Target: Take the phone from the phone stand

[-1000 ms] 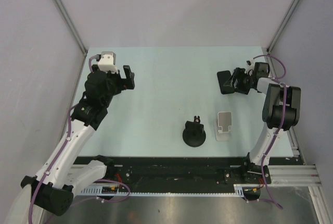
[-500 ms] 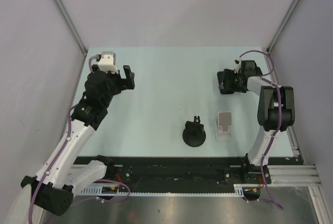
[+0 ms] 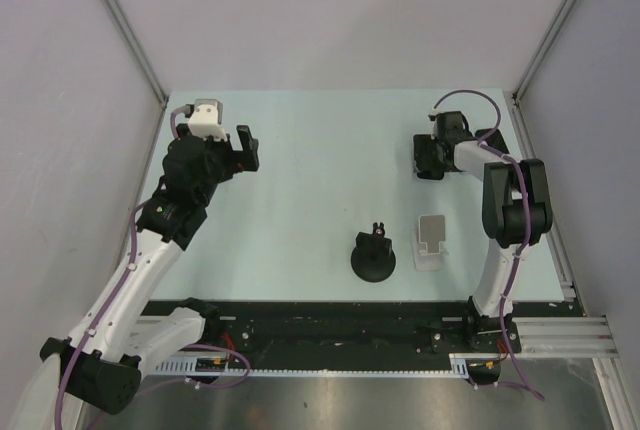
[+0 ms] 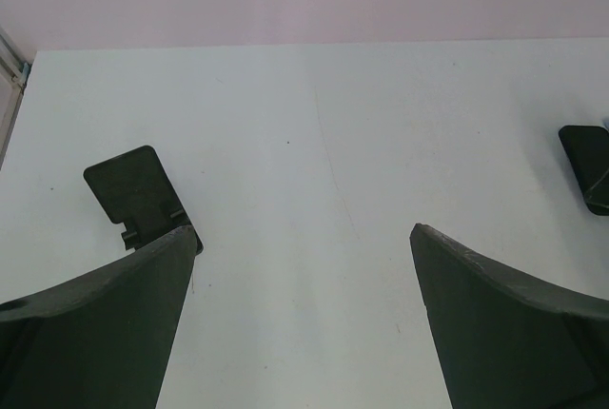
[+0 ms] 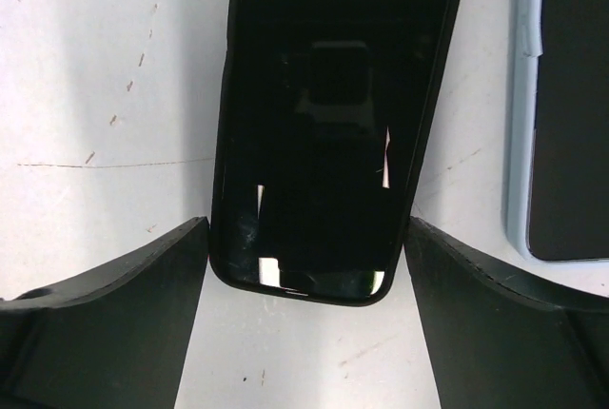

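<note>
A black phone (image 5: pixel 338 114) lies screen-up at the far right of the pale table (image 3: pixel 320 180). In the top view it is a dark slab (image 3: pixel 424 160) under my right gripper. My right gripper (image 5: pixel 306 228) (image 3: pixel 433 150) is open. Its fingers stand on either side of the phone's near end, close to the edges without squeezing. I cannot tell what the phone rests on. A black round stand (image 3: pixel 373 256) and a grey stand (image 3: pixel 431 238) sit empty near the front. My left gripper (image 4: pixel 304 238) (image 3: pixel 245 148) is open and empty at the far left.
A flat item with a light blue edge (image 5: pixel 561 105) lies just right of the phone. In the left wrist view a black plate with small tabs (image 4: pixel 138 195) and another dark piece (image 4: pixel 590 166) lie on the table. Walls close in the left, back and right.
My right gripper has moved left from beside the phone until its open fingers flank it. The left arm has not moved.
</note>
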`<state>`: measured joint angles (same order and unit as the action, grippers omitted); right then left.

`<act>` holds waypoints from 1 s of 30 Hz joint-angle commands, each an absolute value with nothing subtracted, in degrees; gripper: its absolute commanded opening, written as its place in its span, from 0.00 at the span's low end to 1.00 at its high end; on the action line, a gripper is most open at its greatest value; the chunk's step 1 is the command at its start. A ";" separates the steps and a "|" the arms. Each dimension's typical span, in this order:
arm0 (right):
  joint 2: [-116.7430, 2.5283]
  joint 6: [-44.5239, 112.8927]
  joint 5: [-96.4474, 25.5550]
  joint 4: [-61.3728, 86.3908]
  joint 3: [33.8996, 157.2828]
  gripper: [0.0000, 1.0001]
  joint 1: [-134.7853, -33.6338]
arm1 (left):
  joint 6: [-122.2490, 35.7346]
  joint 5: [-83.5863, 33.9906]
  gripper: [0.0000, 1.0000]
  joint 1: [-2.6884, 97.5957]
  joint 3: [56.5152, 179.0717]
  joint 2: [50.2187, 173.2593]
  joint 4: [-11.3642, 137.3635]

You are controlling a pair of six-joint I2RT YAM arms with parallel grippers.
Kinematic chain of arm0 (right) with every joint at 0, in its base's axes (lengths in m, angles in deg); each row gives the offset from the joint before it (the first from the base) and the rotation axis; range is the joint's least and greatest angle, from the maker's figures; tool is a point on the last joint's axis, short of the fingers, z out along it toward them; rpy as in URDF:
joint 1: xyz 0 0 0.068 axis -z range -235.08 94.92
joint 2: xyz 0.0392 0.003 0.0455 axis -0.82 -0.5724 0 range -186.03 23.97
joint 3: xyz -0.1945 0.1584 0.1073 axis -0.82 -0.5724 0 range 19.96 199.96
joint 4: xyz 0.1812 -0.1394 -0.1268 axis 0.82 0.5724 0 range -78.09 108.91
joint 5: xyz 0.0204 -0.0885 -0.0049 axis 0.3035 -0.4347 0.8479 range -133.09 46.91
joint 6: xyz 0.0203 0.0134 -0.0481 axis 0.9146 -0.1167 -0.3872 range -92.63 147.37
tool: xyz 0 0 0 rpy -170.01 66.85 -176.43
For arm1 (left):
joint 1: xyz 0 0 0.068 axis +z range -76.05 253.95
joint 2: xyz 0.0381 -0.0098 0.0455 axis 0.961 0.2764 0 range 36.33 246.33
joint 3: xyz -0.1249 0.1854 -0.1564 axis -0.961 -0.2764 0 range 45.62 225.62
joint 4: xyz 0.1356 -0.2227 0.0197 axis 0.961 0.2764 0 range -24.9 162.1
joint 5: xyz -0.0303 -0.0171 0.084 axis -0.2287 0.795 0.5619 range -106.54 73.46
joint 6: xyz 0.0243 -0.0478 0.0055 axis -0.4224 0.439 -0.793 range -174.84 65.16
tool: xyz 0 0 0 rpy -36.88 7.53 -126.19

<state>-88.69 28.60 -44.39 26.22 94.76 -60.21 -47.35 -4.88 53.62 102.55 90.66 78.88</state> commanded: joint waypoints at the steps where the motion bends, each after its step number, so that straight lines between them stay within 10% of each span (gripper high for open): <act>1: -90.20 27.46 -48.01 27.56 97.12 0.85 -60.36 | -48.33 -5.46 1.00 53.91 102.23 89.51 76.27; 30: -90.20 17.88 -49.68 30.19 97.92 0.72 -53.96 | -48.42 -5.46 1.00 53.91 102.14 89.68 76.35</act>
<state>-90.24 22.48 -44.34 28.43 96.62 -57.56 -47.35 -4.88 53.62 102.53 90.66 78.86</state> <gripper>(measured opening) 0.796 0.996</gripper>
